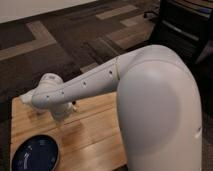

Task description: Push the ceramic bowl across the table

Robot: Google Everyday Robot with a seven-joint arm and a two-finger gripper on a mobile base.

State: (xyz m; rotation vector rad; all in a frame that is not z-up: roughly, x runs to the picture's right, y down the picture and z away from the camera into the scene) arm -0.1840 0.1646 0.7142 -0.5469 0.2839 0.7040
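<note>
The ceramic bowl [36, 154], a dark navy shallow dish, lies at the front left corner of the wooden table [97, 132]. My white arm reaches leftward over the table's far half. Its gripper [61, 112] hangs down under the wrist, above the tabletop. It sits behind and to the right of the bowl, with a gap of bare wood between them. The arm's bulky upper part hides the right side of the table.
Dark patterned carpet with lighter strips surrounds the table. A black office chair [182, 25] stands at the back right. The table's left edge [12, 125] and far edge are close to the wrist.
</note>
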